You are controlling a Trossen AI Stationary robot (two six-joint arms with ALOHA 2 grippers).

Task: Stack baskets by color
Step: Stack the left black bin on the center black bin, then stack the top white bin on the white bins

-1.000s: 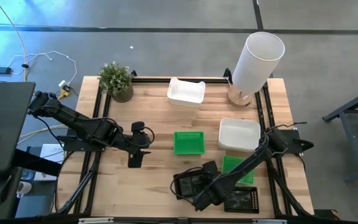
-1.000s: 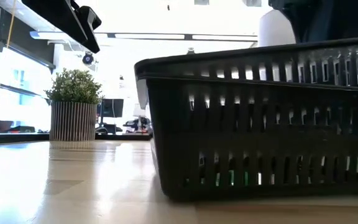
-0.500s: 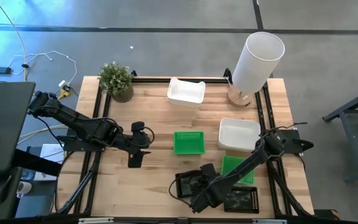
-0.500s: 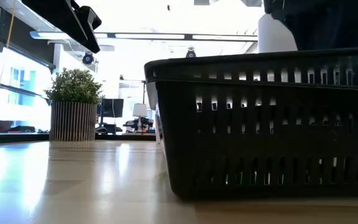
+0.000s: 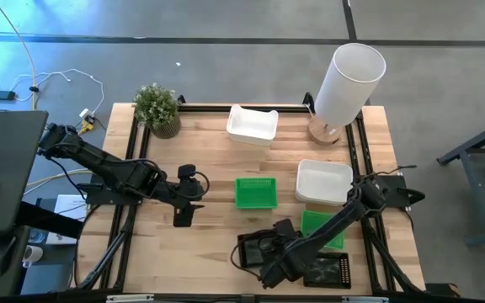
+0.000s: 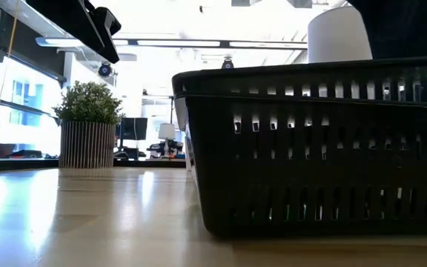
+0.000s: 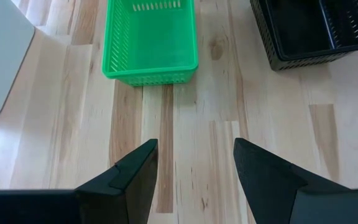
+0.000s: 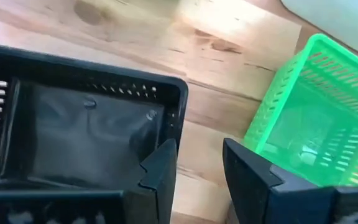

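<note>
Straddling a black basket [image 8: 86, 134] wall, right gripper [image 8: 201, 168] jaws apart; left gripper [image 7: 194, 171] jaws apart over bare table [image 7: 278, 124].

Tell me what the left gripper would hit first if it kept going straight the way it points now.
Most likely the bare wooden tabletop: the open left gripper points steeply down at it, short of the green basket, nothing between.
</note>
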